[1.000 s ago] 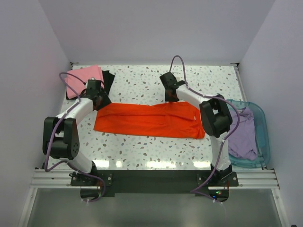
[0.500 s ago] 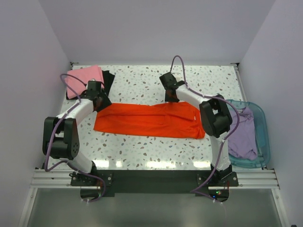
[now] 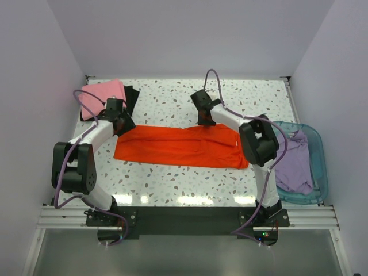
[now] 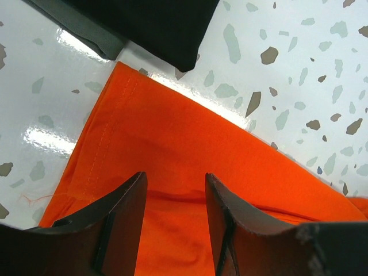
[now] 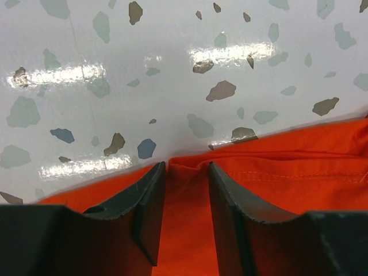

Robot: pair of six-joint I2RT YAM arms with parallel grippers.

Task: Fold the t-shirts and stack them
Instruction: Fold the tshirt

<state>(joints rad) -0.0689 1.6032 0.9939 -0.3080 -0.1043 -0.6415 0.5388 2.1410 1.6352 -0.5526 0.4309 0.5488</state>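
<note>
The orange-red t-shirt (image 3: 181, 146) lies folded into a long strip across the middle of the table. My left gripper (image 3: 122, 123) is open and hovers above its far left corner, with no cloth between the fingers. My right gripper (image 3: 205, 119) is at the strip's far edge, jaws partly apart, with a small ridge of orange cloth (image 5: 187, 172) bunched between the fingers (image 5: 152, 190). The pink t-shirt (image 3: 100, 96) lies folded at the far left on the black t-shirt (image 3: 132, 96); the black one also shows in the left wrist view (image 4: 155, 23). The lavender t-shirt (image 3: 294, 164) lies in the basket.
The translucent blue plastic basket (image 3: 319, 155) stands off the table's right edge beside the right arm. White walls close in the table on the left, back and right. The speckled tabletop (image 3: 172, 98) runs behind the orange strip.
My right gripper has shifted a little to the left along the orange strip's far edge. The left arm and the shirts have not moved.
</note>
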